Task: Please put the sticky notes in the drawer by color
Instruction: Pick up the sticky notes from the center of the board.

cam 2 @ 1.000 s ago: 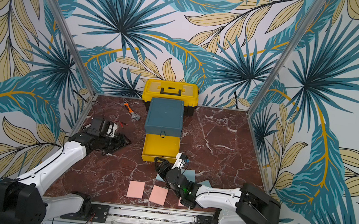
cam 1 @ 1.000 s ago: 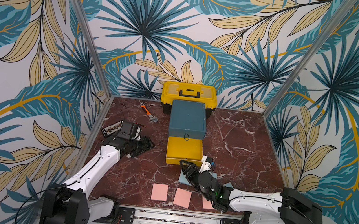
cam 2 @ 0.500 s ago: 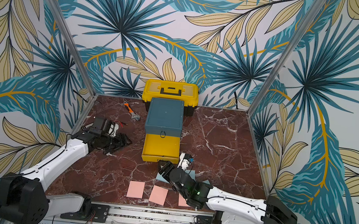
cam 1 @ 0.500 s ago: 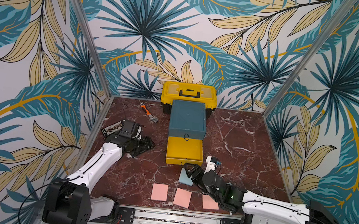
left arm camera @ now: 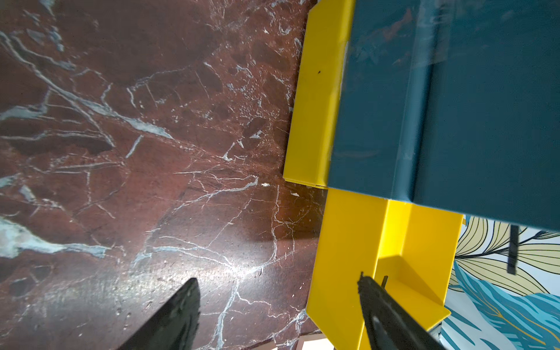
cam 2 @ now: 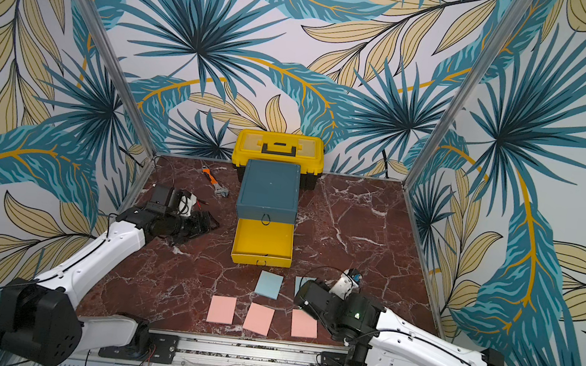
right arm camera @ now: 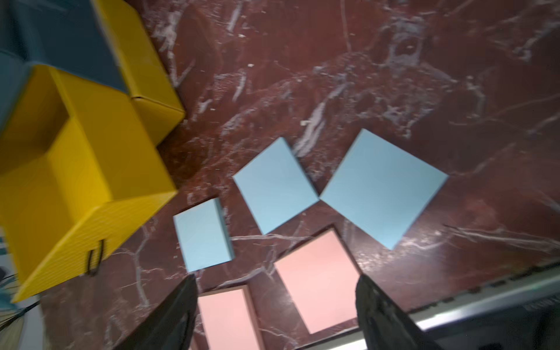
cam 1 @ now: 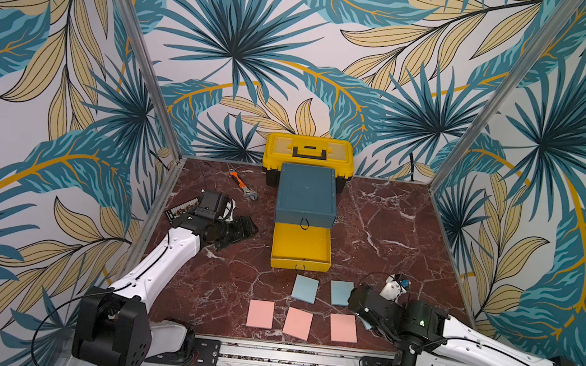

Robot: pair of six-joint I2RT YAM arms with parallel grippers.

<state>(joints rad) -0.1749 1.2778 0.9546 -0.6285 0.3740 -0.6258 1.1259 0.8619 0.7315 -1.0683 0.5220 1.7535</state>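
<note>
The sticky notes (cam 1: 305, 288) are laid on the desk (cam 1: 391, 232) before the open drawer (cam 1: 301, 247). Left fingers (left arm camera: 175, 318) and right fingers (right arm camera: 385, 318) are spread open, empty. Light and thin, notes are likely best pinched by an edge.

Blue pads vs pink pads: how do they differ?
Blue pads lie nearer the open drawer; pink pads form the row by the table's robot-side edge. In a top view the right arm hides one blue pad almost wholly; all three pink pads show. Shared: three each, flat on the table.
</note>
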